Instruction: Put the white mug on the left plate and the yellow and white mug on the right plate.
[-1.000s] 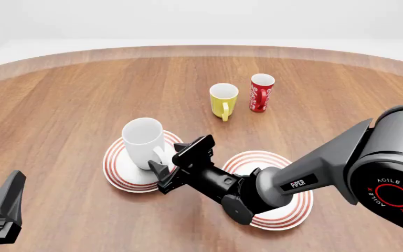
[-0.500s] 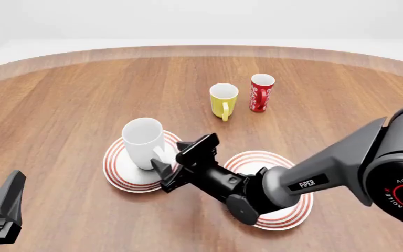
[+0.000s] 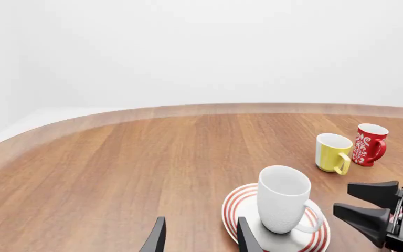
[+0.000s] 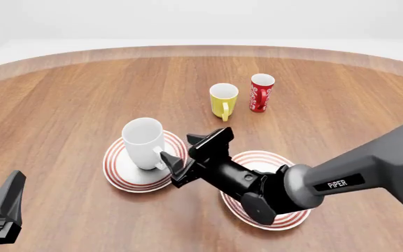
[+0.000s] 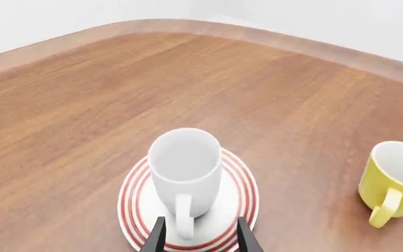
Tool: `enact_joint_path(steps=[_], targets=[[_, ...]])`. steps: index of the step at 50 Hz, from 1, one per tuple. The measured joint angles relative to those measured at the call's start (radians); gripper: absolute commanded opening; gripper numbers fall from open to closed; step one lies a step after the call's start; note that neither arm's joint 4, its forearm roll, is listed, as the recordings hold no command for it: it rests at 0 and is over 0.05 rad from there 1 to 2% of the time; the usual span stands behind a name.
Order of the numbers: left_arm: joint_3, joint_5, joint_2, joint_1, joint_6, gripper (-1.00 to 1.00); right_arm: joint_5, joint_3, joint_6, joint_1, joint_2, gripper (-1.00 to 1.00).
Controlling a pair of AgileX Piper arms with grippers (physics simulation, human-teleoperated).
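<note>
Standing upright on left plate (image 4: 128, 176): white mug (image 4: 144, 143), handle twd right hand (image 4: 195, 157) | right hand: fingers apart, grasping nothing, just beside mug handle | yellow and white mug (image 4: 223, 100): on surface (image 4: 69, 100), beside red cup (image 4: 261, 93), well apart from right plate (image 4: 280, 218) | left hand (image 3: 200, 240): released, off to the side.

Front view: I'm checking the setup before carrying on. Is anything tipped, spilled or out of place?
Nothing stands out. The white mug stands upright on the left plate; the yellow and white mug and red cup stand upright on the table, apart.
</note>
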Motion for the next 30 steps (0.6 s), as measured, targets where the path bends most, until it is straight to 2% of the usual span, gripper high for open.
enact_joint_path(steps=[30], targets=[[0.0,0.0,0.0,0.0,0.0,1.0,-0.009,0.088,-0.029,-0.098,-0.122,1.0]])
